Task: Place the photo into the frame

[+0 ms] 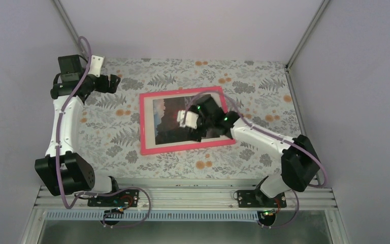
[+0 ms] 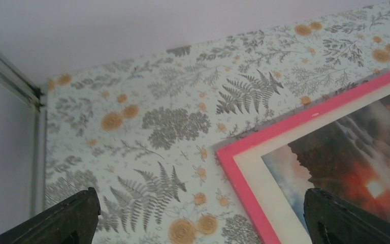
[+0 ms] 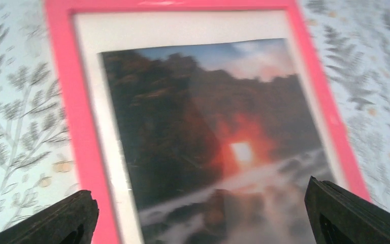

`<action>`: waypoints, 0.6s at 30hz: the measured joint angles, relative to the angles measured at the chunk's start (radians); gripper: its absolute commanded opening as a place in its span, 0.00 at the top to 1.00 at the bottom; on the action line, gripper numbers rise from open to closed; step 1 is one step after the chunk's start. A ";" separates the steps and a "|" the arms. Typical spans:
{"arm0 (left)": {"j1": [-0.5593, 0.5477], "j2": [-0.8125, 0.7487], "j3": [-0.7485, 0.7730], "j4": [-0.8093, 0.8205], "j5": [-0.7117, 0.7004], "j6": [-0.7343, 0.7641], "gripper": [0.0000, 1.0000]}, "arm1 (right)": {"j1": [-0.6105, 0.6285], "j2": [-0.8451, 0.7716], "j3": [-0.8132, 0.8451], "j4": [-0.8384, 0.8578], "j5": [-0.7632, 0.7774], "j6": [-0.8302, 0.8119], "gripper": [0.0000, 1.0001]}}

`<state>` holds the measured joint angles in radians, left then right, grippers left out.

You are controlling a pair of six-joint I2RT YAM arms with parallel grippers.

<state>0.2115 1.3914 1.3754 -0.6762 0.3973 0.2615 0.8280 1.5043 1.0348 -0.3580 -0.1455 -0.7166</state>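
1. The frame (image 1: 143, 127) is lying flat near the middle of the table (image 1: 254, 81), its pink border sitting right on the leaf-and-flower pattern
2. The photo (image 1: 165, 122) is lying face up inside that pink border, dark rocks and the glowing orange-red sun showing clearly in the right wrist view
3. A white margin (image 3: 183, 28) is showing between the print and the pink edge along at least two sides, so the print is sitting within the border and not across it
4. The right gripper (image 3: 199, 190) is hovering directly above the photo, reaching in over the frame from the right side of the table
5. It is released: its two dark fingers (image 3: 66, 218) are standing wide apart at the bottom corners of its own view, with nothing caught between them and only the print showing in the gap
6. Those fingers are not touching the print but hanging well over it, and the right wrist view is blurring a little
7. The left gripper (image 2: 201, 193) is parked over the far left part of the table, well apart from the frame
8. It is released too, fingers spread wide and gripping nothing, with bare patterned table under the gap
9. One corner of the frame is peeking into the left wrist view at the right, with the sun and the clouds of the print showing inside it
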 measured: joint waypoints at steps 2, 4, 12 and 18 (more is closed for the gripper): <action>0.000 -0.007 0.015 0.002 -0.003 0.032 0.00 | -0.069 0.000 0.065 -0.043 -0.047 0.015 0.00; 0.000 -0.025 0.020 0.005 -0.008 0.064 0.00 | -0.145 0.000 0.124 -0.076 -0.083 0.032 0.00; 0.003 -0.068 0.031 -0.061 0.054 0.154 0.00 | -0.498 0.003 0.274 -0.136 -0.251 0.153 0.00; 0.006 -0.095 -0.123 -0.113 0.124 0.251 0.00 | -0.662 0.068 0.302 -0.169 -0.360 0.218 0.00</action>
<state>0.2180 1.2968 1.2526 -0.7887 0.5213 0.5129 0.1661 1.5723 1.3365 -0.5270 -0.5056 -0.4988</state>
